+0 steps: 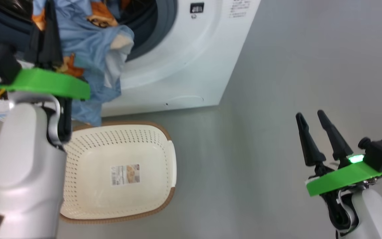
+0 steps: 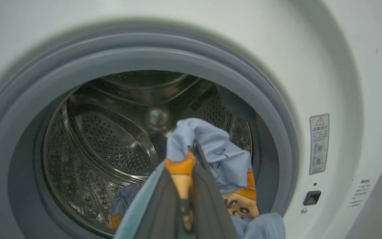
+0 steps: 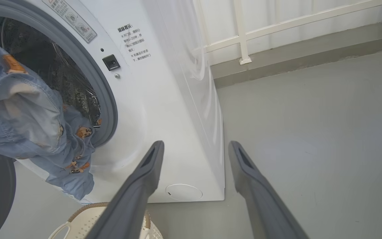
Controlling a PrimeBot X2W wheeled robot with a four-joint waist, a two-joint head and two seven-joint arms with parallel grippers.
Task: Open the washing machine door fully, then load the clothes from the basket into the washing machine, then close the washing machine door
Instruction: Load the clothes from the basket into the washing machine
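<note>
The left gripper [image 2: 192, 159] is found closed on the clothes [image 2: 217, 142], a fold of light-blue printed fabric being pinched between its fingers at the mouth of the washing machine [image 2: 327, 66]. The opening is uncovered, and the perforated steel drum [image 2: 111, 142] is seen behind the grey gasket [image 2: 144, 56]. In the left wrist view, part of the fabric is seen past the gasket, inside the drum. In the head view, the remainder is draped over the lower lip of the opening and hangs down the white front panel. Its lowest fold is recorded just above the rear rim of the basket [image 1: 91, 146]; whether contact is made cannot be told. The basket is set on the grey floor [image 1: 277, 66] directly before the machine, and the label sticker [image 1: 125, 174] on its bottom is exposed to view. The right gripper [image 1: 309, 114] is held well apart from the machine, over bare floor at the robot's right. Its jaws are spread wide and nothing is gripped between them. In the right wrist view, the round service flap [image 3: 183, 192] is noted low on the machine's front.
</note>
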